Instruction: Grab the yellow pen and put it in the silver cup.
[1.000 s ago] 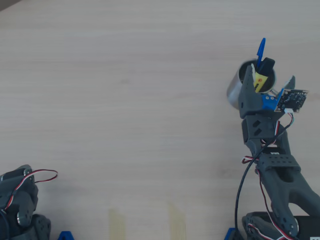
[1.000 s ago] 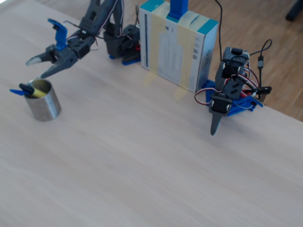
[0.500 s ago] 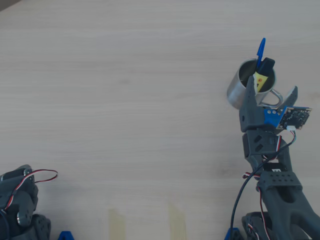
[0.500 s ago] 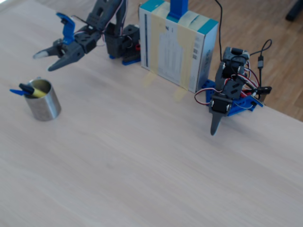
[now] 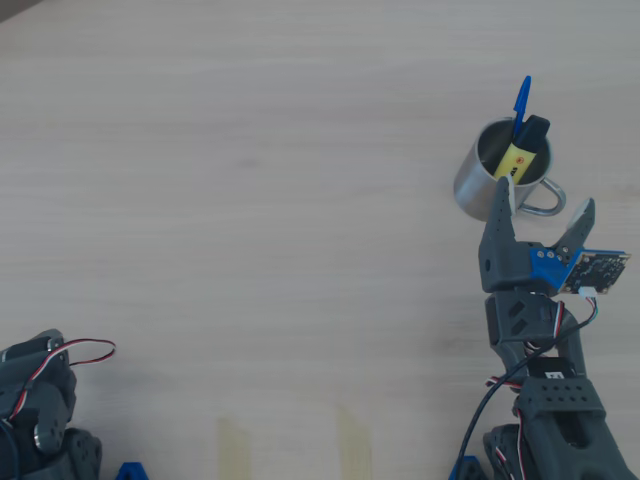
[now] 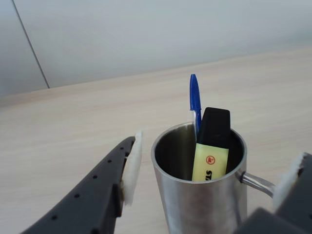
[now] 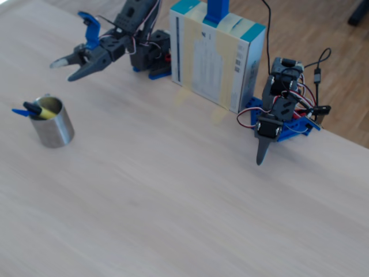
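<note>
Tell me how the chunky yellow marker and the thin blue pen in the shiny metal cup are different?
The chunky yellow highlighter marker is thick with a black cap; the thin blue-capped ballpoint pen is slim with a blue top. The pen pokes higher above the rim than the marker. Both stand together inside the shiny stainless-steel cup, leaning on the same side.

Overhead view straight down, fixed view high and oblique, wrist view close, perhaps slightly downward, all sharing the silver cup (image 6: 202, 187).

Pale wood-grain tabletop (image 5: 250, 200), mostly bare.
On it: silver cup (image 5: 480, 185) near right edge in overhead view; white-and-teal box (image 7: 216, 55) upright at the far side in fixed view, second arm (image 7: 279, 115) beside it, two tape strips (image 5: 235, 450).
</note>
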You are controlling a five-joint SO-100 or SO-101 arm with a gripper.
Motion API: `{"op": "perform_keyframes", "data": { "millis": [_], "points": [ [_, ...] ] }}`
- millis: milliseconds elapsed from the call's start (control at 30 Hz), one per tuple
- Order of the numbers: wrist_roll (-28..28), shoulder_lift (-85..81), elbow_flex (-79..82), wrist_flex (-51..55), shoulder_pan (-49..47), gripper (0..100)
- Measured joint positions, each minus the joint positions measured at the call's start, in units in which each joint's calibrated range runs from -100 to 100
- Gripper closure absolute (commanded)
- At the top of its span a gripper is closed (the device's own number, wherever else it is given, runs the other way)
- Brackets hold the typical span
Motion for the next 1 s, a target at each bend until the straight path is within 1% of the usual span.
{"op": "perform_keyframes", "data": {
  "millis": [233, 533, 700, 1000],
  "points": [
    [-0.2, -7.7, 1.4, 10.0, 0.0, 58],
    [-1.5, -17.1, 8.4, 15.3, 0.0, 58],
    [-1.5, -20.7, 9.0, 16.3, 0.3, 58],
    [-1.5, -28.5, 9.8, 27.1, 2.5, 58]
  ]
}}
